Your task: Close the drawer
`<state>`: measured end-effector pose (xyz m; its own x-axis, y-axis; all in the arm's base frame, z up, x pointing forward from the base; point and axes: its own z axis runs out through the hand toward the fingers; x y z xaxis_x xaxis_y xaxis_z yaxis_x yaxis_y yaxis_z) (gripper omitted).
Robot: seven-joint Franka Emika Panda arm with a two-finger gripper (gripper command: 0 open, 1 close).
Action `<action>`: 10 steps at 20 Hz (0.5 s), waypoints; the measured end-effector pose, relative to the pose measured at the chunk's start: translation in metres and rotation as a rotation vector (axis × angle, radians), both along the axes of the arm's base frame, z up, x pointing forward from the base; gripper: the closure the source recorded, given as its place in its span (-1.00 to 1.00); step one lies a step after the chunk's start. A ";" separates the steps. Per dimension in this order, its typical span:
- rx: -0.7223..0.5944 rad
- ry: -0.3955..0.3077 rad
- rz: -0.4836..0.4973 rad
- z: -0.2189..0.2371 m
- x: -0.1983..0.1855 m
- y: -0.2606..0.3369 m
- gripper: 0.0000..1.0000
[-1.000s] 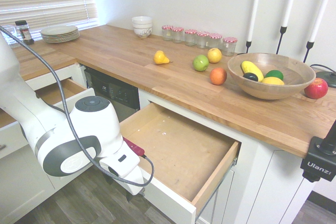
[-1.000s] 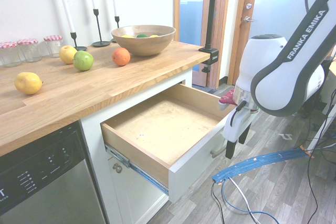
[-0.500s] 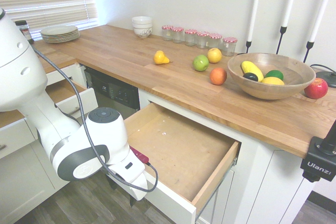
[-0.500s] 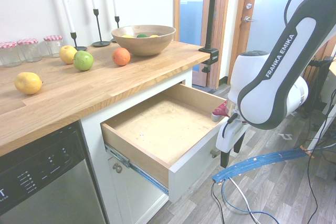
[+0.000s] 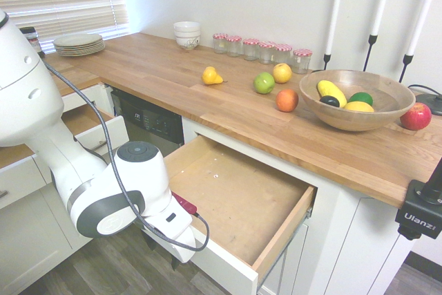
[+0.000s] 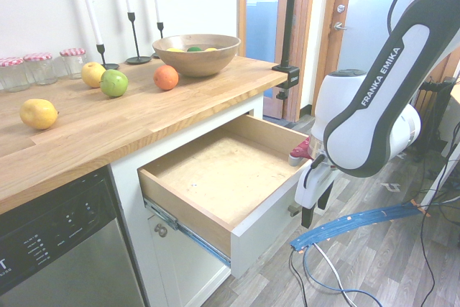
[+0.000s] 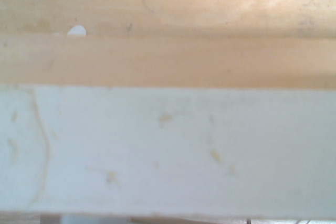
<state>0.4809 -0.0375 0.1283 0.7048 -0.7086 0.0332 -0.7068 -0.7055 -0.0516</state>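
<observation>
The drawer (image 5: 235, 198) stands pulled far out below the wooden countertop, its light wood base (image 6: 215, 170) bare. Its white front panel (image 6: 266, 229) faces the floor side, and one end of the silver handle (image 6: 293, 211) shows on it. My gripper (image 6: 315, 205) hangs right against the outside of the front panel, beside the handle, with its dark fingers (image 6: 307, 215) pointing down and standing apart, nothing between them. In the first exterior view most of the gripper shows below the wrist. The wrist view shows the panel's white top edge (image 7: 168, 150) close up, with the wood inside (image 7: 168, 3) beyond.
A narrower white drawer (image 5: 83, 122) also stands open at the far left, behind my arm. A dishwasher (image 5: 148, 119) sits between the two drawers. On the countertop (image 5: 173, 74) are a fruit bowl (image 5: 356, 98), loose fruit, jars, bowls and plates.
Since a second ago my arm has swung in toward the drawer front and dropped a little; over the last half second it has hardly moved. The drawer has stayed put.
</observation>
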 end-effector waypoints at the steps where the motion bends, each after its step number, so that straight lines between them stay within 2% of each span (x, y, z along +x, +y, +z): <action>1: 0.001 -0.001 -0.001 0.000 0.000 0.000 1.00; 10: 0.002 -0.008 -0.001 0.001 0.001 -0.001 1.00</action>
